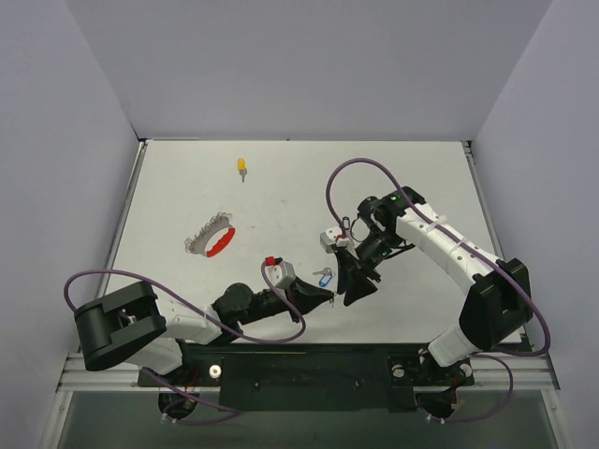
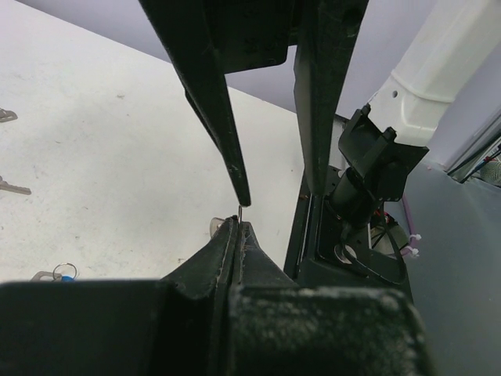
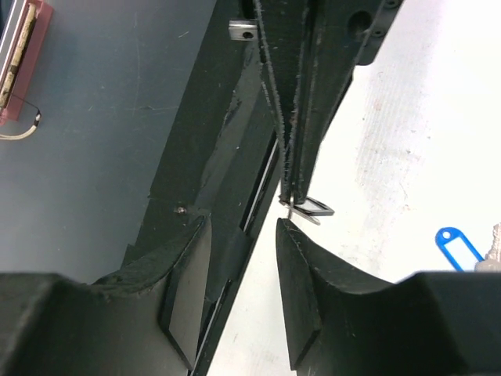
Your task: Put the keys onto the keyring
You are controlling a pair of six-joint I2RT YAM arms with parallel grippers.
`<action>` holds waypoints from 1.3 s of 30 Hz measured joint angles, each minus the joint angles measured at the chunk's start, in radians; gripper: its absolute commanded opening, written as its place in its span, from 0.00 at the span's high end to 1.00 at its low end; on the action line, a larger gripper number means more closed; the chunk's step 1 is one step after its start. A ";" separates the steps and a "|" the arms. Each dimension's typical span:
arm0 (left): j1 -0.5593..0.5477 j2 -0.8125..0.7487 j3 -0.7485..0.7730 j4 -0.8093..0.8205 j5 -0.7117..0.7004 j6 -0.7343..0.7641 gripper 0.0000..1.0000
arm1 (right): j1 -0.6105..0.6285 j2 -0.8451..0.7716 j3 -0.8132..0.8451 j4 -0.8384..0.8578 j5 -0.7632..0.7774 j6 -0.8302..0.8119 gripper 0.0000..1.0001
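Keyring (image 1: 211,236), wire loop with red arc and silver cluster, lies on the white tabletop (image 1: 281,187) left of centre in the overhead view, well apart from both arms, yellow-tagged key (image 1: 242,168) above it, blue-tagged key (image 1: 324,276) at centre just beside the left fingers (image 1: 321,297) and right fingers (image 1: 360,285), whose tips come close together at lower centre. Left wrist view: left fingers pressed together at bottom centre, right fingers apart, reaching down from the top. Right wrist view: right fingers apart at the bottom, left fingers from the top clamped on a small key (image 3: 311,207) just above them; blue tag at right edge.
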 measured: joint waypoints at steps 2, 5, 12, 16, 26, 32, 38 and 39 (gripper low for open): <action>0.000 0.000 0.001 0.000 0.002 -0.010 1.00 | -0.002 0.006 0.010 0.015 0.008 0.033 0.64; 0.000 -0.008 0.001 -0.001 -0.003 -0.017 1.00 | -0.013 0.017 0.044 0.033 0.040 0.109 0.63; 0.015 -0.132 -0.010 0.000 -0.074 -0.016 1.00 | -0.034 0.019 0.137 0.132 0.172 0.325 0.65; 0.056 -0.225 -0.014 0.000 -0.118 -0.016 1.00 | -0.038 -0.006 0.140 0.376 0.343 0.596 0.59; 0.135 -0.366 -0.051 -0.007 -0.162 -0.008 1.00 | -0.069 -0.066 0.100 0.603 0.152 0.747 0.51; 0.136 -0.297 -0.051 0.002 -0.137 -0.017 1.00 | 0.056 -0.056 0.123 0.528 0.089 0.655 0.55; 0.136 -0.268 -0.051 0.000 -0.127 -0.035 1.00 | 0.031 -0.056 0.129 0.491 0.054 0.614 0.61; 0.136 -0.268 -0.051 0.000 -0.123 -0.038 1.00 | 0.027 -0.056 0.129 0.488 0.049 0.610 0.61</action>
